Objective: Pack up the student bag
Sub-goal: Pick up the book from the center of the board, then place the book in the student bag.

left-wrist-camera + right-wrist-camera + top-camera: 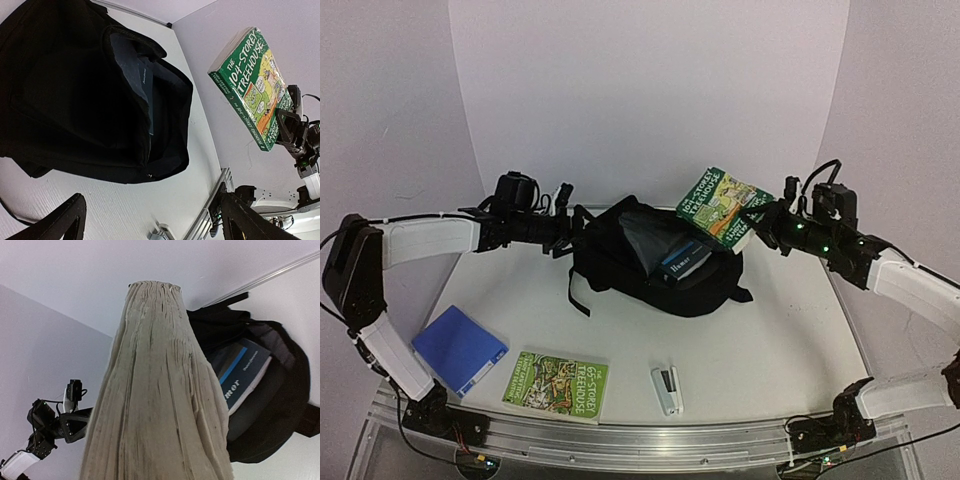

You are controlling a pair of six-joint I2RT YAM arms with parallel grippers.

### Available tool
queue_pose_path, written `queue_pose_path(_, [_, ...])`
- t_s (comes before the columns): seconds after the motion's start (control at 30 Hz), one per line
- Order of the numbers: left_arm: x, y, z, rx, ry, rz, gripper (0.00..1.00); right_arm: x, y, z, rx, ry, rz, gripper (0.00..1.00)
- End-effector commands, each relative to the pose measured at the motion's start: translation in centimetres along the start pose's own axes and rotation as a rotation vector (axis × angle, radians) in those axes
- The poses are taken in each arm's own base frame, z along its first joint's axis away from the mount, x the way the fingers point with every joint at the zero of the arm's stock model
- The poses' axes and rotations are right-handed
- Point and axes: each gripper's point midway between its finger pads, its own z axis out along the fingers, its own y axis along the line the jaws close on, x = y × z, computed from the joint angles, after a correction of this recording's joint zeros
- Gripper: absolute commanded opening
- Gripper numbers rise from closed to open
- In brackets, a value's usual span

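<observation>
The student bag, a black backpack, lies in the middle of the table with its top unzipped. A dark blue book sticks out of its mouth. My right gripper is shut on a green "104-Storey Treehouse" book and holds it tilted in the air over the bag's right rim. In the right wrist view the book's page edge hides the fingers, with the bag beyond it. My left gripper stands open beside the bag's left edge. Its fingers are spread wide, with only bare table between them, just short of the bag.
Near the front edge lie a blue notebook, a second green Treehouse book and a white stapler. A metal rail runs along the table's near edge. White walls close in at the back and sides.
</observation>
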Motion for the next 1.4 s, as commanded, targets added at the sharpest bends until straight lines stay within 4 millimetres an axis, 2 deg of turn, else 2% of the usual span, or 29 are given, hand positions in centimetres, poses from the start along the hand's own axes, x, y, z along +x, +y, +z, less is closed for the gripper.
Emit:
queue_pose_path(0.0, [-3.3,-1.7,1.9,0.068,-0.049,0.057,0.94,-2.1,1.7,-1.5,-0.103,-0.040,0.012,0.00])
queue_pose_path(0.3, [-4.7,0.0,6.6,0.103,-0.005,0.038,0.95,-1.5,-1.4,-1.4,-0.063,-0.001,0.125,0.00])
queue_pose_path(0.5, [-5.2,0.9,8.8,0.108,0.021,0.035,0.94,-1.1,-1.7,-1.8,-0.064,0.008,0.152,0.00])
queue_pose_path(0.7, [-5.5,1.4,10.3,0.127,0.040,0.022,0.71,0.1,-2.5,-2.1,-0.058,0.030,0.206,0.00])
queue_pose_path(0.77, [-5.9,1.6,10.6,0.125,0.024,0.027,0.56,0.5,-2.9,-2.1,-0.053,0.039,0.223,0.00])
queue_pose_path(0.83, [-6.2,1.5,10.7,0.132,0.013,0.034,0.35,0.8,-3.4,-2.2,-0.045,0.041,0.240,0.00])
queue_pose_path(0.9, [-6.6,0.7,10.4,0.158,-0.001,0.049,0.15,1.0,-3.7,-2.2,-0.040,0.046,0.256,0.00])
queue_pose_path(1.0, [-7.0,-2.0,9.3,0.224,-0.016,0.090,0.01,1.5,-4.4,-2.2,-0.025,0.052,0.283,0.00])
queue_pose_path(1.2, [-5.6,-8.1,7.9,0.340,0.027,0.162,0.00,2.6,-5.4,-1.8,-0.017,0.082,0.332,0.00])
queue_pose_path(1.37, [-4.8,-11.9,6.2,0.426,0.021,0.184,0.00,2.9,-5.1,-1.7,-0.041,0.092,0.361,0.00])
